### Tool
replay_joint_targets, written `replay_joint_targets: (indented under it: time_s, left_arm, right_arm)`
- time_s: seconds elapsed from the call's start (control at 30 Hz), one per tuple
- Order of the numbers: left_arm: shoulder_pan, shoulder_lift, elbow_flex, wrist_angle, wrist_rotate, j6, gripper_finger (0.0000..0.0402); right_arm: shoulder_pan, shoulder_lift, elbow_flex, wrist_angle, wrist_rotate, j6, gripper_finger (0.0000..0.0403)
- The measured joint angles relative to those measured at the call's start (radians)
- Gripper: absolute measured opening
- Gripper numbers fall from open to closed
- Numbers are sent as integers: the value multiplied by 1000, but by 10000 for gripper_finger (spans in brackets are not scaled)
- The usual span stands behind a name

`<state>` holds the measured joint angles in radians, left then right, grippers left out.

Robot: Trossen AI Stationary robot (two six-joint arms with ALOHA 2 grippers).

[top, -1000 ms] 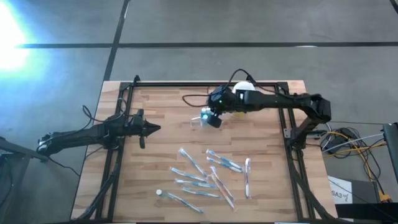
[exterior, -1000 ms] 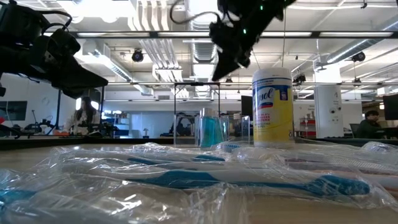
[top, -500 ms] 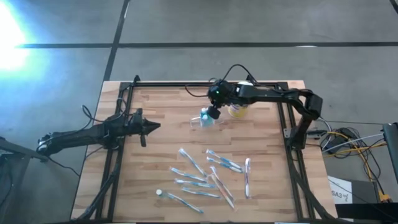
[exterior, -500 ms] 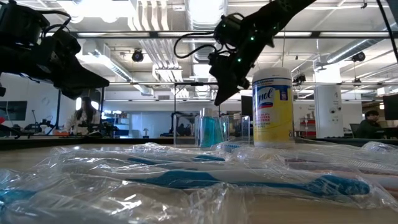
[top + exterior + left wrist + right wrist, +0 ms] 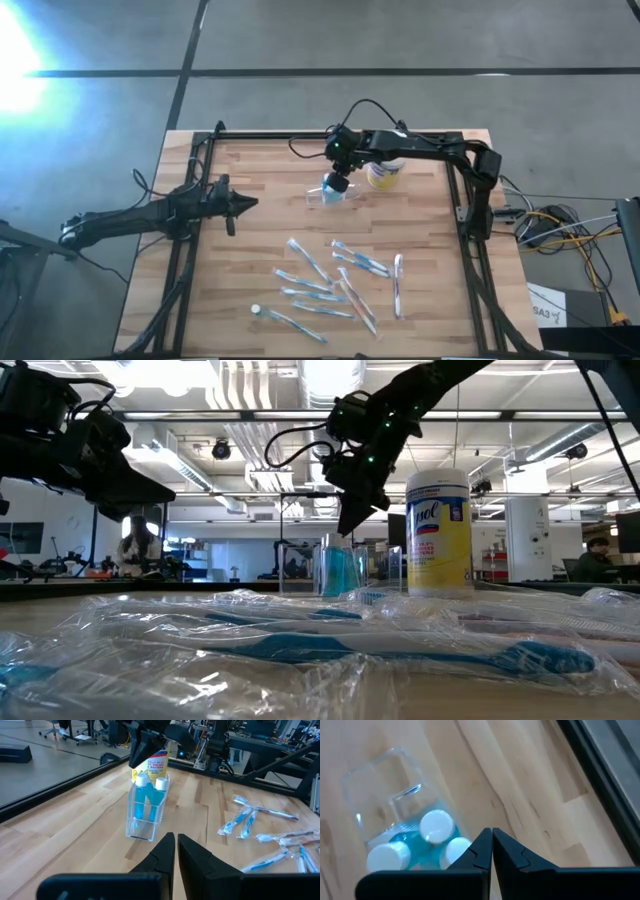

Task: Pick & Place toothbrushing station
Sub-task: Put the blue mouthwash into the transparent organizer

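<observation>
Light wooden plank table (image 5: 250,250) inside black frame. Clear toothbrushing station (image 5: 326,193), blue white-capped bottles inside, stands upright on far half, near centre. Yellow-labelled canister (image 5: 385,174) upright just beside it, toward right. Wrapped toothbrushes (image 5: 335,282) scattered flat across near half, some overlapping. Small white cap-like object (image 5: 256,311) lies near left end of scatter.

Right gripper (image 5: 337,184) covers part of the toothbrushing station (image 5: 325,193) in high view; station's rim can't be made out there. Canister (image 5: 384,173) half under right arm. In low view wrapped toothbrushes (image 5: 300,645) blur up front, cut off at bottom & sides
</observation>
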<state>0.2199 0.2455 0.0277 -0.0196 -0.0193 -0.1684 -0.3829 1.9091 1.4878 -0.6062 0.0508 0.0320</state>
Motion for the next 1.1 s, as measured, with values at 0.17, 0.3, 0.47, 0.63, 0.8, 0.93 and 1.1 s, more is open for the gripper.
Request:
replay_joint_targets:
  time_s: [0.17, 0.3, 0.47, 0.63, 0.8, 0.93, 1.1]
  left_arm:
    - [0, 0, 0, -1, 0, 0, 26]
    - [0, 0, 0, -1, 0, 0, 26]
    - [0, 0, 0, -2, 0, -3, 26]
    - [0, 0, 0, -2, 0, -5, 26]
    - [0, 0, 0, -2, 0, -5, 26]
    - [0, 0, 0, -2, 0, -5, 26]
    - [0, 0, 0, -2, 0, -5, 26]
  right_arm:
    - [20, -2, 5, -35, 2, 14, 8]
    - [38, -8, 1, -41, 1, 14, 8]
    - [51, -8, -5, -46, 2, 23, 8]
    - [52, -10, -5, -69, 2, 26, 8]
    - [52, -10, -7, -78, 5, 41, 8]
    - [63, -10, -7, -91, 5, 40, 8]
    - [91, -11, -7, -106, 4, 46, 8]
